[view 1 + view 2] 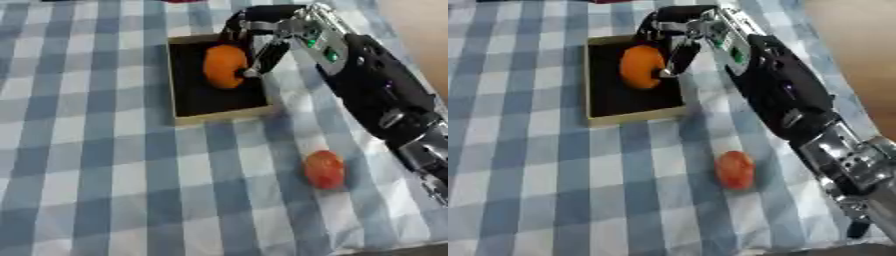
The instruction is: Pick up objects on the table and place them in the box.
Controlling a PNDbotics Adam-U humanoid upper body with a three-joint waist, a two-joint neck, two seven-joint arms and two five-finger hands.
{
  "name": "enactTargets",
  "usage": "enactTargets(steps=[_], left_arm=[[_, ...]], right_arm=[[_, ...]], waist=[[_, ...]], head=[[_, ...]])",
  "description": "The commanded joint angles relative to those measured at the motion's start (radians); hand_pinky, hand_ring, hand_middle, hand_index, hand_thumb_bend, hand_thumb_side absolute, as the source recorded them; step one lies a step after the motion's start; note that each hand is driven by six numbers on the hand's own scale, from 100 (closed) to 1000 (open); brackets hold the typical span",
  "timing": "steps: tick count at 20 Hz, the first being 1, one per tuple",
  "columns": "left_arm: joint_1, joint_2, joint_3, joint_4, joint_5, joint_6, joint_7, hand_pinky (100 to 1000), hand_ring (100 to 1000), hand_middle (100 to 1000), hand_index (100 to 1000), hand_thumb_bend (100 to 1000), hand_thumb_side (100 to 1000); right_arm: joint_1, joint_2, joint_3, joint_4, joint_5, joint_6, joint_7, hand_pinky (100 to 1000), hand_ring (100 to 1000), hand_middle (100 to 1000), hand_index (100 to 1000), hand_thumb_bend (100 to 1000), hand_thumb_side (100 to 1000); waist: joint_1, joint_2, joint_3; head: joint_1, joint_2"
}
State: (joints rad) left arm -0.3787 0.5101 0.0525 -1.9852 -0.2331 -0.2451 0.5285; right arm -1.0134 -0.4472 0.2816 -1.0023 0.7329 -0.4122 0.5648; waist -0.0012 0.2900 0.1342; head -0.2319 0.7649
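On the blue-and-white checked tablecloth (79, 150), nearer its far edge, sat the shallow black-lined cardboard box (214, 102). Inside it lay the round orange fruit (224, 66), the fingers of our right hand (262, 42) touching its side. The reddish-orange round fruit (325, 169) lay right of centre, awaiting pickup. Our left hand was out of view.

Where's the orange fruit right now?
The orange is in the dark box at the far middle of the checked table, touched by the right hand; a red fruit lies nearer, outside the box.
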Motion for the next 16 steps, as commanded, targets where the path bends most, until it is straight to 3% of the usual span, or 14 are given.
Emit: enactTargets(steps=[1, 7, 12, 16], left_arm=[[-0.01, 0.014, 0.005, -0.015, 0.004, 0.002, 0.0, 845, 839, 736, 832, 134, 730], [-0.008, 0.015, 0.006, -0.015, 0.003, 0.002, 0.001, 845, 839, 736, 832, 136, 729], [-0.006, 0.017, 0.007, -0.015, 0.001, 0.002, 0.001, 845, 838, 736, 832, 135, 728], [-0.002, 0.021, 0.008, -0.015, -0.001, 0.003, 0.002, 845, 839, 736, 832, 134, 728]], right_arm=[[-0.028, -0.01, -0.02, -0.007, 0.014, -0.009, -0.002, 634, 800, 817, 892, 411, 271], [-0.034, -0.022, -0.041, -0.055, -0.005, 0.008, 0.006, 675, 835, 845, 930, 429, 312], [-0.037, -0.052, -0.063, -0.143, -0.055, 0.034, -0.01, 654, 829, 839, 922, 453, 251], [-0.024, -0.113, -0.067, -0.246, -0.111, 0.049, -0.002, 651, 826, 836, 921, 456, 233]], waist=[[0.004, -0.016, -0.001], [0.005, -0.017, -0.005], [0.005, -0.019, -0.012], [0.004, -0.02, -0.018]], head=[[0.0, 0.005], [0.005, 0.005], [0.009, 0.005], [0.014, 0.005]])
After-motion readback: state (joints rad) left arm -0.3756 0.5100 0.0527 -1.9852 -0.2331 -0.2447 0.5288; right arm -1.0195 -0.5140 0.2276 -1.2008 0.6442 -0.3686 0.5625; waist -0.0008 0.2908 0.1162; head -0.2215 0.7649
